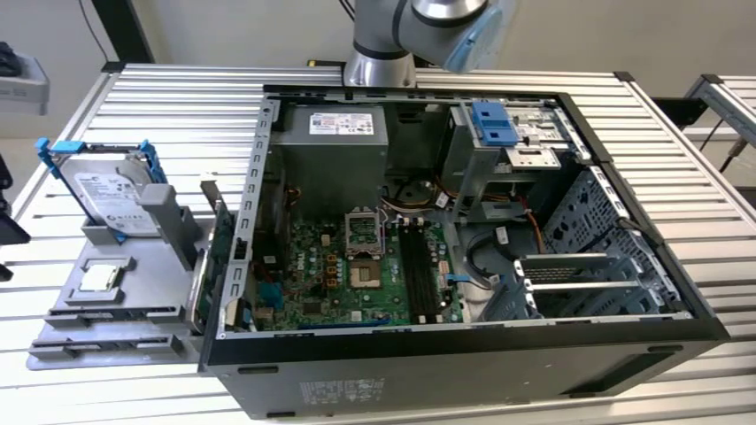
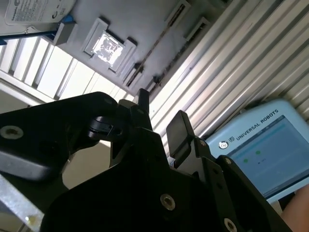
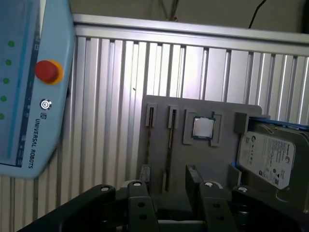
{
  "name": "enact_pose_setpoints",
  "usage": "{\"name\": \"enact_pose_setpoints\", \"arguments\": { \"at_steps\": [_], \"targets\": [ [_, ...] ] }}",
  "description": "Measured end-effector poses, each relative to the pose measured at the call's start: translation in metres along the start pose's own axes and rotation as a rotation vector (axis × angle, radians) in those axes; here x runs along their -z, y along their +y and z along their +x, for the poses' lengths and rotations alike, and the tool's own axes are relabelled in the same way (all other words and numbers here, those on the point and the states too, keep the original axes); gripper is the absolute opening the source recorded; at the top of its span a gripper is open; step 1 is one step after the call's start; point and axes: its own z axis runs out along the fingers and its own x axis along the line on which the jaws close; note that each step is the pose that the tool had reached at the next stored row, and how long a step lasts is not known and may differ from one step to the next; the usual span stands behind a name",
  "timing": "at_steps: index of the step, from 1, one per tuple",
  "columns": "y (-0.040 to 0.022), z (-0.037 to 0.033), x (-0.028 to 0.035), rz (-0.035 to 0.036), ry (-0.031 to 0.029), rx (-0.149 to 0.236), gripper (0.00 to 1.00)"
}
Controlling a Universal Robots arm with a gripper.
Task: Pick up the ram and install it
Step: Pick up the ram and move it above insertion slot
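Note:
My gripper [image 3: 169, 182] hangs open over the grey parts fixture [image 3: 227, 108], with nothing between its black fingers [image 3: 144, 175]. In the first wrist view two long narrow slots run along the fixture. A thin dark stick seen edge-on, the ram [image 3: 169, 150], stands in the slot in line with the gap between my fingers. In the second wrist view the open gripper [image 2: 161, 116] is seen from behind, pointing at the same fixture [image 2: 140, 24]. In the exterior view the fixture [image 1: 71, 341] lies on the exterior view's left of the open computer case [image 1: 473, 354]. The motherboard's memory slots [image 1: 416, 266] lie inside the case.
A silver hard drive [image 3: 268, 157] in a blue bracket and a processor chip [image 3: 203, 127] also sit on the fixture. A green card [image 1: 219, 266] stands on edge beside the case wall. A pale blue teach pendant [image 3: 29, 82] lies on the slatted table [image 1: 177, 97].

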Motion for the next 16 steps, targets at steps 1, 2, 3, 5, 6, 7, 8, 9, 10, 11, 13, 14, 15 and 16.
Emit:
{"name": "enact_pose_setpoints", "arguments": {
  "at_steps": [1,2,3,5,6,7,8,9,10,11,13,14,15,16],
  "targets": [
    [0.0,0.0001,-0.0019,-0.0001,0.0001,0.0,1.0],
    [0.0,0.0001,-0.0036,-0.0001,0.0001,0.0,1.0],
    [0.0,0.0001,-0.0054,-0.0001,0.0001,0.0,1.0],
    [0.0,0.0003,-0.0091,-0.0002,0.0001,0.0,1.0],
    [0.0,0.0004,-0.0109,-0.0001,0.0001,0.0,1.0],
    [0.0,0.0005,-0.0128,-0.0001,0.0,0.0,1.0],
    [-0.0001,0.0007,-0.0146,-0.0001,0.0001,0.0,1.0],
    [-0.0001,0.0008,-0.0165,0.0,0.0,0.0,1.0],
    [-0.0001,0.001,-0.0184,-0.0001,0.0,0.0,1.0],
    [-0.0002,0.0011,-0.02,-0.0001,0.0001,0.0,1.0],
    [-0.0002,0.0014,-0.0236,-0.0001,0.0,0.0,1.0],
    [-0.0002,0.0015,-0.0255,0.0,0.0,-0.004,1.0],
    [-0.0001,0.0017,-0.0272,0.0002,-0.0001,-0.01,1.0],
    [0.0,0.0018,-0.0292,0.0004,-0.0001,-0.014,1.0]
  ]
}}
